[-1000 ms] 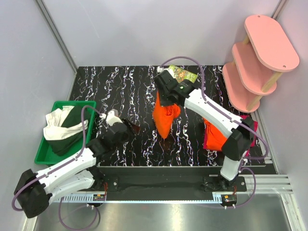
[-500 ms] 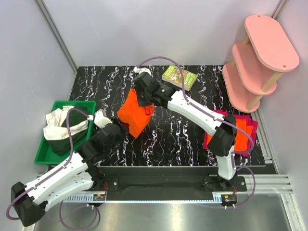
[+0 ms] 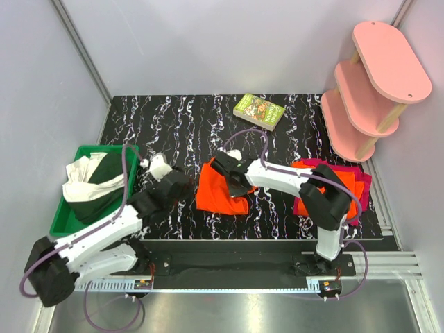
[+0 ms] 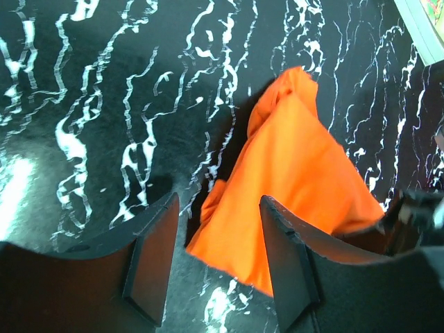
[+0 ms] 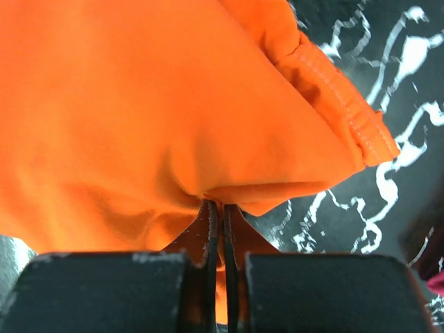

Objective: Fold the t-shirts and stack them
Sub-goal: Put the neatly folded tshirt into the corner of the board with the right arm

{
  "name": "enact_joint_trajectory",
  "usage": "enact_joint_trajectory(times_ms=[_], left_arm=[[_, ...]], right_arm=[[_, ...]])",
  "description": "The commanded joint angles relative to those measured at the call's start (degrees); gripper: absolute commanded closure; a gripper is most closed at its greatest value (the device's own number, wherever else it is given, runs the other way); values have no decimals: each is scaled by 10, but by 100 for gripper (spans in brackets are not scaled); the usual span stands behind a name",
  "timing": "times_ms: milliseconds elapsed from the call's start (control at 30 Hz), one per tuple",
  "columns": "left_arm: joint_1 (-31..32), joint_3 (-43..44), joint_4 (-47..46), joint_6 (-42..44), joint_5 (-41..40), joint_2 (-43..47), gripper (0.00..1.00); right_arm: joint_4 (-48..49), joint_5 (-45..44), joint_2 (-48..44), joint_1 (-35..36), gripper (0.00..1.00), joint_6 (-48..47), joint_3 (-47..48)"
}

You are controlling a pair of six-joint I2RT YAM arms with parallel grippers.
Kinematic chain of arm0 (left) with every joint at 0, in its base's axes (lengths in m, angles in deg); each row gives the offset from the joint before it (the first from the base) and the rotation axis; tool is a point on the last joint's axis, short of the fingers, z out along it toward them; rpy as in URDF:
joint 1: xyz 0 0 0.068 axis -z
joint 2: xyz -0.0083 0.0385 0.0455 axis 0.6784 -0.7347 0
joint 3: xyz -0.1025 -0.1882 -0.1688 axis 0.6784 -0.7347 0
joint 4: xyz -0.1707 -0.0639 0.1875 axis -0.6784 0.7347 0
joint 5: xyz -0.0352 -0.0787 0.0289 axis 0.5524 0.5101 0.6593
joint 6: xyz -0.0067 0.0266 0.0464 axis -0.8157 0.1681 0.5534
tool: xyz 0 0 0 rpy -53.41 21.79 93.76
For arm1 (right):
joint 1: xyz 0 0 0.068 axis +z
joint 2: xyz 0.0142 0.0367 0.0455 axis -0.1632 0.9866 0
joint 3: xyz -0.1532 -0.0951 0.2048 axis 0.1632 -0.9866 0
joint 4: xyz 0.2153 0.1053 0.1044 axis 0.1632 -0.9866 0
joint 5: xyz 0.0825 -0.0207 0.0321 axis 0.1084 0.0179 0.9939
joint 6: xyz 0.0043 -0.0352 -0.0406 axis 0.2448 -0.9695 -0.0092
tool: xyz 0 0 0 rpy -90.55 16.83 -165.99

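Cloth of an orange shirt [image 3: 220, 198] lies folded on the black counter [image 3: 180, 125], low in the middle of the top view. The right claw [image 5: 222, 208] is clenched on this cloth. The left claw [image 4: 218, 208] hangs released just left of it. More shirts [image 3: 347, 182] are piled at the right. A book [image 3: 259, 111] lies near the top.

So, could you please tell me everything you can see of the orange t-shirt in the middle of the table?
The orange t-shirt is bright, plain soft cloth. It is folded into a fairly smooth panel, and it lies on the black white-veined table near its front middle. A stitched hem shows along one edge in the right wrist view. The right gripper is shut on a fold of it. The left gripper is open just beside its left edge, apparently not touching.
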State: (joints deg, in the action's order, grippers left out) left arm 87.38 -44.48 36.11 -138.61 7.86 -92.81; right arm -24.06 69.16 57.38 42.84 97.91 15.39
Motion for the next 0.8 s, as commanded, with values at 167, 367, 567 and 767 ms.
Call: enact_joint_trajectory(times_ms=[167,367,567,767], left_arm=[[10,113,-94,46,51,-149,46],[24,147,-128,64,102,-237,48],[24,145,-161,64,133,-281,48],[25,152,-189,74,172,-332,50]], right_arm=[[28,-45,-82,-5,100,37,-63],[10,-54,-81,-30,100,47,-94],[9,-65,-93,-32,100,40,-91],[-23,-92,-95,-32,88,33,-24]])
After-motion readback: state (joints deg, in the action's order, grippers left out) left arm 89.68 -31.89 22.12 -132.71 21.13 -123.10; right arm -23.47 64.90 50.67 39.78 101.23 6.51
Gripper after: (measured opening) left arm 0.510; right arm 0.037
